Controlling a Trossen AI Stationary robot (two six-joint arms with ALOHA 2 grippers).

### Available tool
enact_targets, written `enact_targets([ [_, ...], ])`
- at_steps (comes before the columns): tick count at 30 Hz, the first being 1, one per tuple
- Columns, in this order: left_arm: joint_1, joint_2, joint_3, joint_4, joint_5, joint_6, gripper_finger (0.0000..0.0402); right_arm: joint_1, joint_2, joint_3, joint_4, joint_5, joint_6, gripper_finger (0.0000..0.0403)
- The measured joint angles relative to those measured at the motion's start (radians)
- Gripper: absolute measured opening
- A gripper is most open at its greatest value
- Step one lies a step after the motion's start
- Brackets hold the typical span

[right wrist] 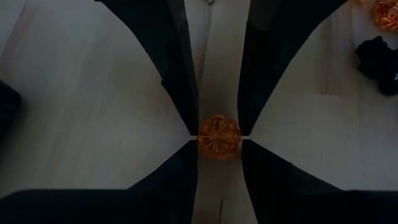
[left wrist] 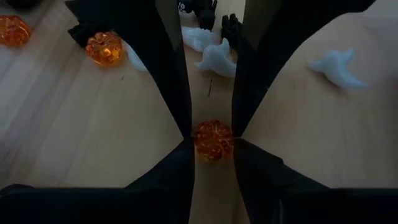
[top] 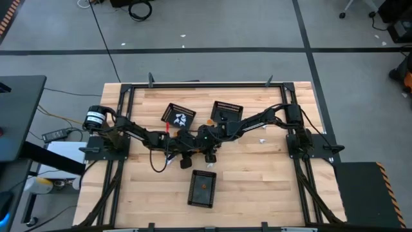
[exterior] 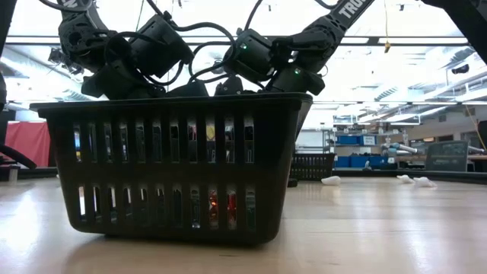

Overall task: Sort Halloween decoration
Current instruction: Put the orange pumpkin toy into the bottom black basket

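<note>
While both arms meet over the middle of the table, we see both pincers at the same little orange pumpkin. Our left pincer is clamped on one pumpkin, and our right pincer is at the same pumpkin. It sits right between the tips, so nothing more needs grabbing. We think the next move turns on the front basket, which lies just in front of both pincers and already holds something orange. Both arms look about as near to it. Past the left pincer lie more pumpkins, white ghosts and black bits. Farther back stand a basket with white pieces and another basket
</note>
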Motion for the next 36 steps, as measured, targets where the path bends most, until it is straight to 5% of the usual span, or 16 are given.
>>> enact_targets([
  [36,-0.005,-0.005,0.0,0.025,0.043,-0.004,0.0116,0.0,-0.004,0.047,-0.108,-0.023,0.084,0.0101],
])
